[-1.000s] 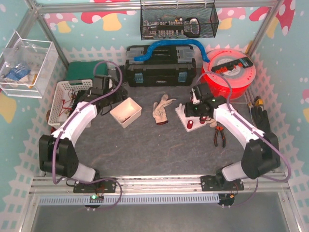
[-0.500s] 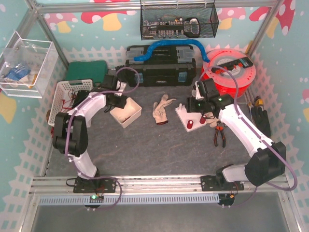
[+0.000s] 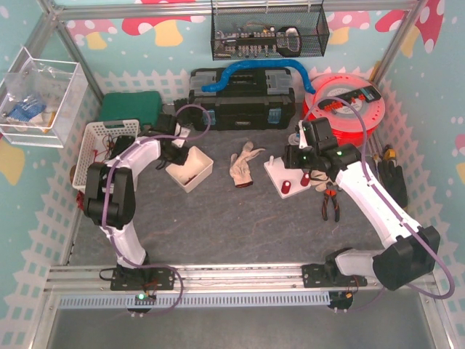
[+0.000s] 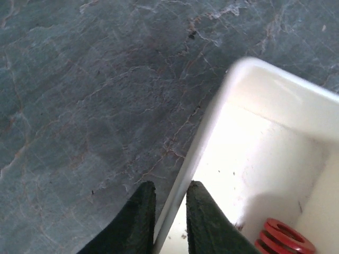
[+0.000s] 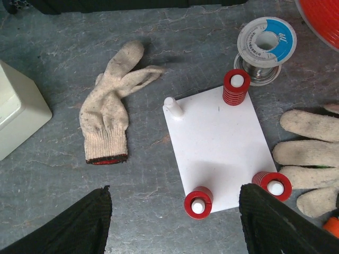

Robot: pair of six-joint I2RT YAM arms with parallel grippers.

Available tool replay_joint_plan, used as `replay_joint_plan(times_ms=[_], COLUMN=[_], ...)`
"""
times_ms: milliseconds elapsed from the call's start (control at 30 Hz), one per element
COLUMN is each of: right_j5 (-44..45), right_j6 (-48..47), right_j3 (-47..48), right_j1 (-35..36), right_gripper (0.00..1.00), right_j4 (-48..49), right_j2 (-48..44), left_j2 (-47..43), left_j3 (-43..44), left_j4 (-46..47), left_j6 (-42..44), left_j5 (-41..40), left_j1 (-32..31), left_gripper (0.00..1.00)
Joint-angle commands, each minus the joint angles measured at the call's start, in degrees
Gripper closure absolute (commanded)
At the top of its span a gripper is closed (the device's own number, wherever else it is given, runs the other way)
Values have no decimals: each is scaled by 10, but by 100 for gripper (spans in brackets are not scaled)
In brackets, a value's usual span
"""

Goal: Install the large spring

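A red spring (image 4: 283, 238) lies in a corner of the white bin (image 4: 275, 100). My left gripper (image 4: 170, 190) is shut on the bin's near wall, one finger inside and one outside; from above it sits at the bin's left rim (image 3: 178, 151). The white plate (image 5: 220, 143) carries three red springs on pegs (image 5: 236, 87), (image 5: 198, 202), (image 5: 271, 185), and one bare white peg (image 5: 172, 107) stands at its corner. My right gripper (image 5: 175, 189) hovers open above the plate's near edge, holding nothing.
A knitted glove (image 5: 108, 114) lies left of the plate and another glove (image 5: 310, 153) to its right. A solder spool (image 5: 265, 45) sits behind the plate. Pliers (image 3: 330, 203), a black toolbox (image 3: 240, 102), a red cable reel (image 3: 345, 109) and a white basket (image 3: 98, 149) ring the work area.
The left arm swung over to the white bin and its gripper closed on the bin's wall. The right arm drew back a little toward the right, staying open.
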Motion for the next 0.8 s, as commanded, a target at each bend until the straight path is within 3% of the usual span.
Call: replay_joint_plan(times_ms=[0,200,367,633,767], right_j5=[10,10,10,10,15], right_j6=[-7,-12,-13,-14,-14], right_j3=[-2,2,2,10,11], right_j1=[-2,-2,-2,-2,-2], right_gripper=[33,33,33,33,33], right_j4=[-12,-12,-12,-12,-12], right_j2=[-6,1,4,8,7], left_j2=[3,-10,-16,-31,-60], left_j3=[18,11,1,17,39], left_j4=[-7,-14,-23,-34,-45], left_j6=[-16,-55,-94,-136,-173], left_j5=[-13,-28,-30,-74,-73], left_j1=[2,2,1,2,1], left_gripper=[83,91,92,57,46])
